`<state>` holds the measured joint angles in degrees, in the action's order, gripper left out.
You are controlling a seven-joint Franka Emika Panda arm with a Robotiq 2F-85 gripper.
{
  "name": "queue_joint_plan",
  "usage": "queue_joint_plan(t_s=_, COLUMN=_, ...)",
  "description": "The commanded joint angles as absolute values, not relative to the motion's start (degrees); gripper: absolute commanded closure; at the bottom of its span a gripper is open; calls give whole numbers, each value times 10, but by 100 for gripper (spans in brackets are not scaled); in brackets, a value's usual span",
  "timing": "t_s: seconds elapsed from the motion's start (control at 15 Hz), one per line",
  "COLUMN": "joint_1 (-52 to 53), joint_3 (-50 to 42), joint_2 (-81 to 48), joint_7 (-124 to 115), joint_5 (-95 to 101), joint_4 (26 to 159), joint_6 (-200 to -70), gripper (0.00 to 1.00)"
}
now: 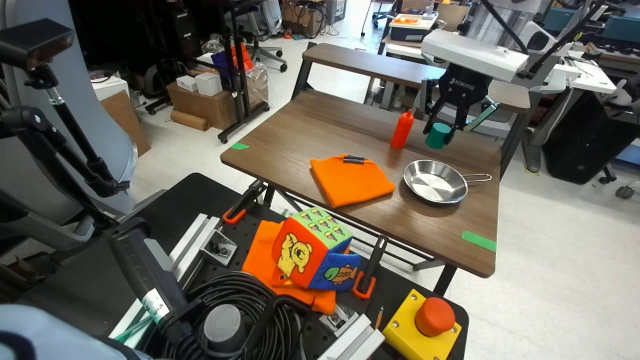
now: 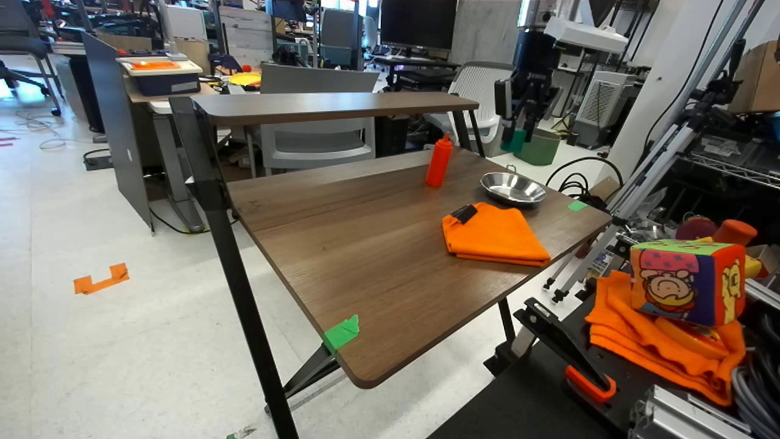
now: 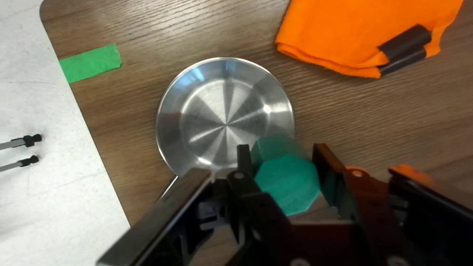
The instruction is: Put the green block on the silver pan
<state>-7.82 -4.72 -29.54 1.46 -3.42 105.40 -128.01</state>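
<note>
The green block (image 1: pixel 438 137) is a small faceted chunk held in the air in both exterior views (image 2: pixel 514 142). My gripper (image 1: pixel 439 133) is shut on it, with one finger on each side, as the wrist view (image 3: pixel 282 157) shows. The silver pan (image 1: pixel 434 181) lies on the table, shallow and round, with a thin wire handle. It also shows in the other views (image 2: pixel 514 190) (image 3: pixel 221 107). In the wrist view the block (image 3: pixel 288 184) overlaps the pan's lower right rim, and the gripper hides part of the handle. The block is above the pan's level, apart from it.
A red squeeze bottle (image 1: pixel 402 130) stands upright beside the gripper on the wooden table (image 1: pixel 310 130). A folded orange cloth (image 1: pixel 352 182) lies next to the pan, also in the wrist view (image 3: pixel 351 37). A raised shelf (image 1: pixel 365 64) runs along the table's far edge. Green tape (image 1: pixel 479 240) marks a corner.
</note>
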Motion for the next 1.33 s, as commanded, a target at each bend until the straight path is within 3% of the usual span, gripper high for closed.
queue_joint_plan(t_s=0.0, joint_1=-66, joint_3=-56, joint_2=-324, joint_7=-44, joint_5=-31, joint_4=1042, joint_6=-1298, gripper=81)
queue_joint_plan(t_s=1.2, joint_1=-40, joint_3=-106, joint_2=-457, joint_7=-248, joint_5=-32, joint_4=945, joint_6=-1287, gripper=79)
queue_joint_plan(t_s=1.27, joint_1=-40, joint_3=-106, joint_2=-457, joint_7=-253, joint_5=-34, joint_4=942, joint_6=-1283, gripper=31)
